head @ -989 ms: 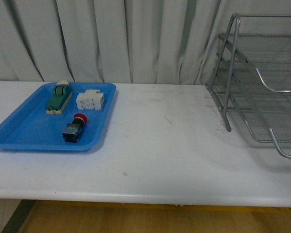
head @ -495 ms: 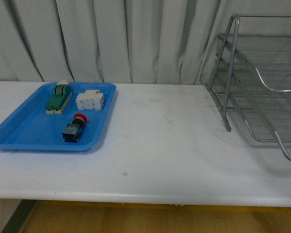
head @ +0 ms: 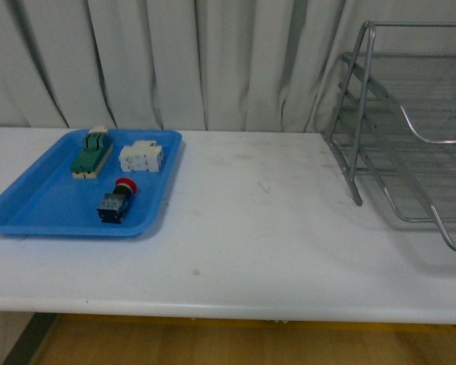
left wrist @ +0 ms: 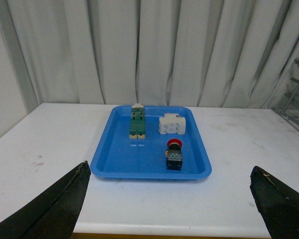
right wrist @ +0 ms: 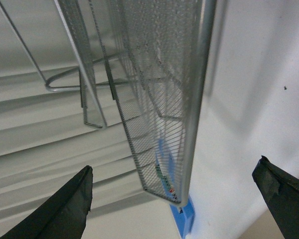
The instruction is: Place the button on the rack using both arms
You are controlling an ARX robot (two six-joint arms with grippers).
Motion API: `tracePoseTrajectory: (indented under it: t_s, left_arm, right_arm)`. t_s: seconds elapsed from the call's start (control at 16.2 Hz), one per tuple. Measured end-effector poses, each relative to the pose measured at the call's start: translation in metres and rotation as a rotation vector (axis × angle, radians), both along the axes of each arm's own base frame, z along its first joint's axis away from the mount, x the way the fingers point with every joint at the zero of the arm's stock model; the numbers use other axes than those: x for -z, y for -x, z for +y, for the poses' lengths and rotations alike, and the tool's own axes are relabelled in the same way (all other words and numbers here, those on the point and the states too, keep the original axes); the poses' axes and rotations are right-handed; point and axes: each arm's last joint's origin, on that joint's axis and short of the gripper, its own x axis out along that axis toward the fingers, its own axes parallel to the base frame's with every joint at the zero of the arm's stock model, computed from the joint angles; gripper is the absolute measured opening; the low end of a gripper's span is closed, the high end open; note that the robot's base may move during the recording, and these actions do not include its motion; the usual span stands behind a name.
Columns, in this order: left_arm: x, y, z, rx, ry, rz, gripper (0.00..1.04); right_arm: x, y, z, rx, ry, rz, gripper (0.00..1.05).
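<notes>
The button (head: 115, 201), a red cap on a dark body, lies on its side near the front of the blue tray (head: 30, 209) at the table's left. The wire-mesh rack (head: 410, 129) stands at the far right, partly cut off by the frame. Neither arm shows in the front view. In the left wrist view my left gripper (left wrist: 169, 173) is open, held back from the table edge, with the button (left wrist: 174, 155) ahead between its fingers' lines. My right gripper (right wrist: 173, 169) is open, close to the rack (right wrist: 159, 74), holding nothing.
In the tray behind the button sit a green-topped switch block (head: 90, 152) and a white block (head: 141, 157). A pale curtain (head: 213, 61) hangs behind the white table (head: 258, 228). The table's front edge runs close to the camera.
</notes>
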Motion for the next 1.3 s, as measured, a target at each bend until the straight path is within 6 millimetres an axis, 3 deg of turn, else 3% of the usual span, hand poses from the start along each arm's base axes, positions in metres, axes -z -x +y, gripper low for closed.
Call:
tracePoseTrajectory:
  t_s: [0.31, 0.37, 0.43, 0.56, 0.68, 0.74, 0.8, 1.3]
  left_arm:
    - [0.0, 0.0, 0.0, 0.0, 0.0, 0.0, 0.98]
    - [0.0, 0.0, 0.0, 0.0, 0.0, 0.0, 0.98]
    - [0.0, 0.0, 0.0, 0.001, 0.0, 0.0, 0.98]
    - [0.0, 0.0, 0.0, 0.0, 0.0, 0.0, 0.98]
    - [0.0, 0.0, 0.0, 0.0, 0.0, 0.0, 0.98]
    - [0.0, 0.0, 0.0, 0.0, 0.0, 0.0, 0.98]
    - [0.0, 0.0, 0.0, 0.0, 0.0, 0.0, 0.98]
    - [0.0, 0.0, 0.0, 0.0, 0.0, 0.0, 0.98]
  right_arm:
    - [-0.056, 0.045, 0.009, 0.007, 0.043, -0.119, 0.97]
    - [-0.074, 0.055, 0.024, 0.104, 0.274, -0.12, 0.85]
    - [-0.1, 0.067, 0.046, 0.109, 0.625, -0.214, 0.72]
    - [-0.127, 0.09, 0.079, 0.073, 1.19, -0.321, 0.46]
    - [-0.131, 0.109, 0.102, 0.045, 1.495, -0.39, 0.2]
    - [-0.133, 0.113, 0.109, 0.06, 1.556, -0.417, 0.08]
    - [-0.131, 0.116, 0.113, 0.054, 1.58, -0.419, 0.02]
    - [-0.115, 0.129, 0.14, 0.046, 1.605, -0.443, 0.02]
